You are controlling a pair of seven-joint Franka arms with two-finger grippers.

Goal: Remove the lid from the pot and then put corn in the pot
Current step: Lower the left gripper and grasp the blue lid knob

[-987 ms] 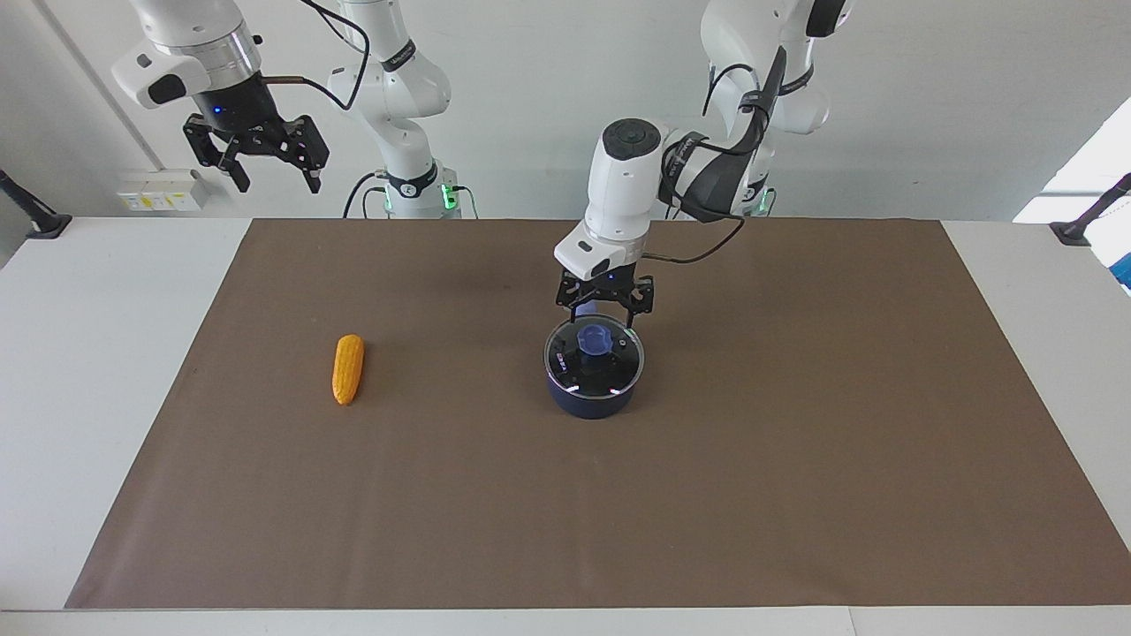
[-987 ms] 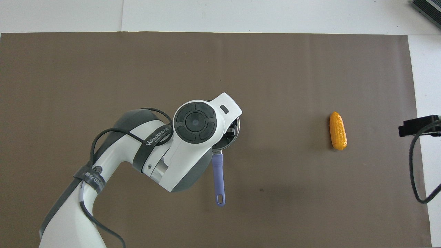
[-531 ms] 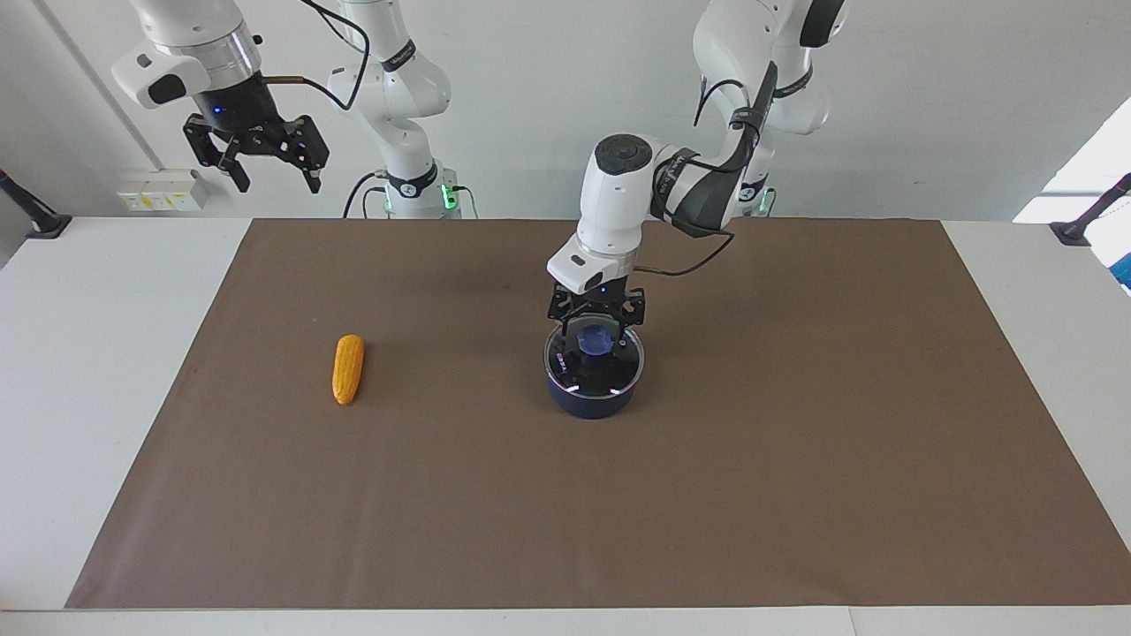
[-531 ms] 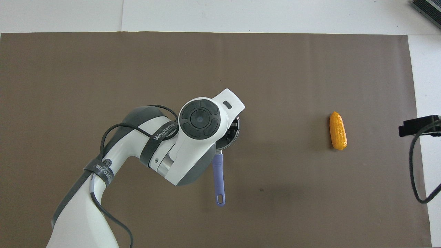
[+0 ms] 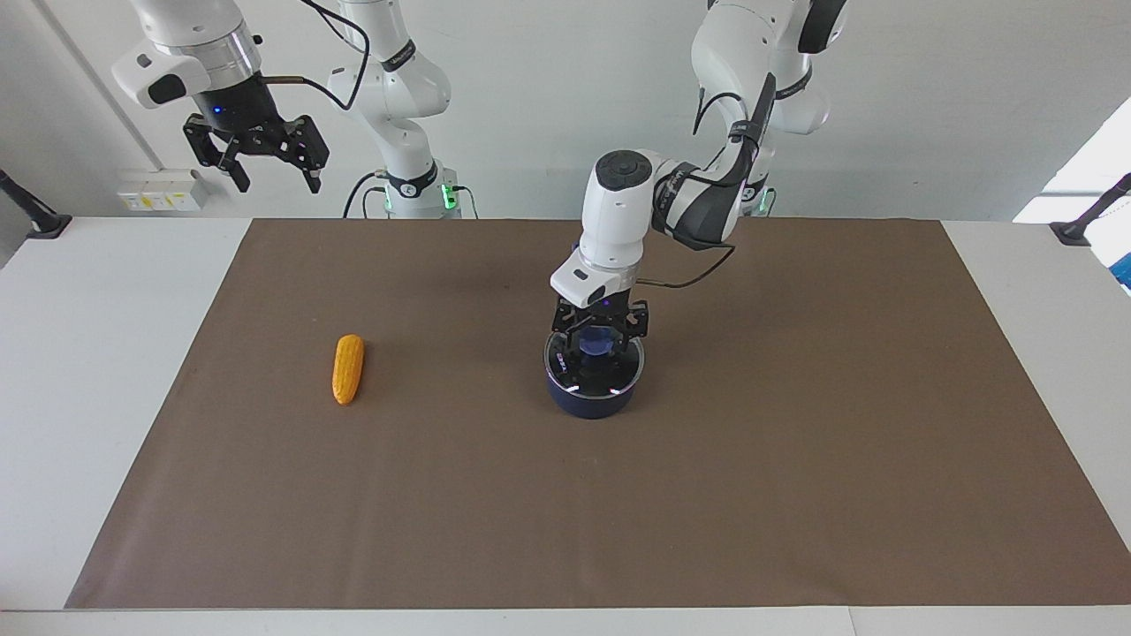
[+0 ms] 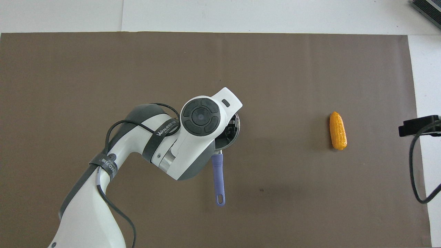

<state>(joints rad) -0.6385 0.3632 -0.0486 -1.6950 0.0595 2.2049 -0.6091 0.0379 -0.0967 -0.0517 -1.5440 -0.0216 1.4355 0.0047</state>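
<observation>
Left gripper [image 5: 600, 332] straddles lid [image 5: 594, 369] atop pot [image 5: 590, 398].

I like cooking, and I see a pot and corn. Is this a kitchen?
Probably not: it looks like a robot lab. Two white robot arms stand at a table covered by a brown mat. The left hand is down at the lid on the pot; the corn lies alone; the right hand waits.

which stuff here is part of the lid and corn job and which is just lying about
Job:
lid, on the pot
corn, toward the right arm's end
left gripper, at the lid's knob
right gripper, waiting

Lying about:
brown mat
wall sockets
</observation>
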